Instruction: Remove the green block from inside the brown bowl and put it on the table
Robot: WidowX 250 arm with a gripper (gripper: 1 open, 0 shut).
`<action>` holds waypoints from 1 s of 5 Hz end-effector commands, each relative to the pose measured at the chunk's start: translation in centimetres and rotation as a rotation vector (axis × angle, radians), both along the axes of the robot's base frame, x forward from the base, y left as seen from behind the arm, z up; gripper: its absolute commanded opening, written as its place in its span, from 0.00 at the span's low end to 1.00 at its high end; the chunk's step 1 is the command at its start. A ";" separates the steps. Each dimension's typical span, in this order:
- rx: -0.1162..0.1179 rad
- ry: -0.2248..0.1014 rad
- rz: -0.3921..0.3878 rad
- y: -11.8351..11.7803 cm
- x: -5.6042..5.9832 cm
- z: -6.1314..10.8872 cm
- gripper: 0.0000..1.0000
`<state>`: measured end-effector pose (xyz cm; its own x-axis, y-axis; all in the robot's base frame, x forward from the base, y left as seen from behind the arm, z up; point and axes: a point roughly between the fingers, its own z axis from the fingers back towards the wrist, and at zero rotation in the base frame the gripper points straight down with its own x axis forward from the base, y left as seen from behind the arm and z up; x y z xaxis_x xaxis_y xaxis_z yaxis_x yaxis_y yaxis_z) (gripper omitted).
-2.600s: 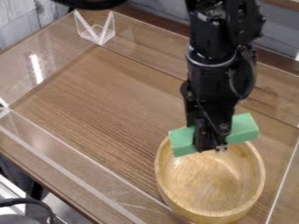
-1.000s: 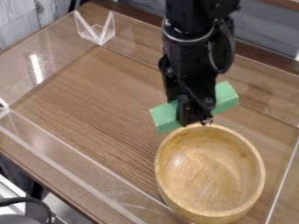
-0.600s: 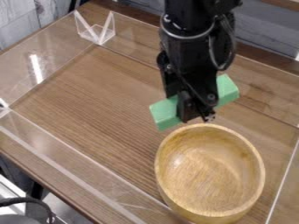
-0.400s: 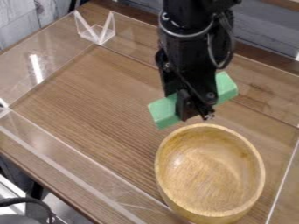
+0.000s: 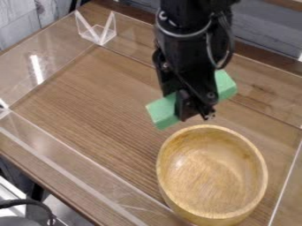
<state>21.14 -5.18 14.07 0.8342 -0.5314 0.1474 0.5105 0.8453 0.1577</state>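
Note:
My gripper [image 5: 192,108] is shut on the green block [image 5: 165,109], which hangs in the air just above the table [image 5: 94,97], beyond the far left rim of the brown bowl. The block's two green ends stick out on either side of the black fingers. The brown bowl [image 5: 213,172] sits at the near right with nothing inside it. The black arm rises from the gripper toward the top of the view.
Low clear acrylic walls [image 5: 65,154] edge the tabletop on the left and near sides. A small clear stand [image 5: 97,28] rests at the far left corner. Open wood surface stretches left of the gripper.
The gripper has carried the green block up out of the bowl and to the left, away from the rim. Over the last second it drifted slightly further left.

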 end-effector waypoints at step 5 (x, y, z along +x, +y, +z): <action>-0.001 -0.070 0.074 1.2 -0.6 1.0 0.00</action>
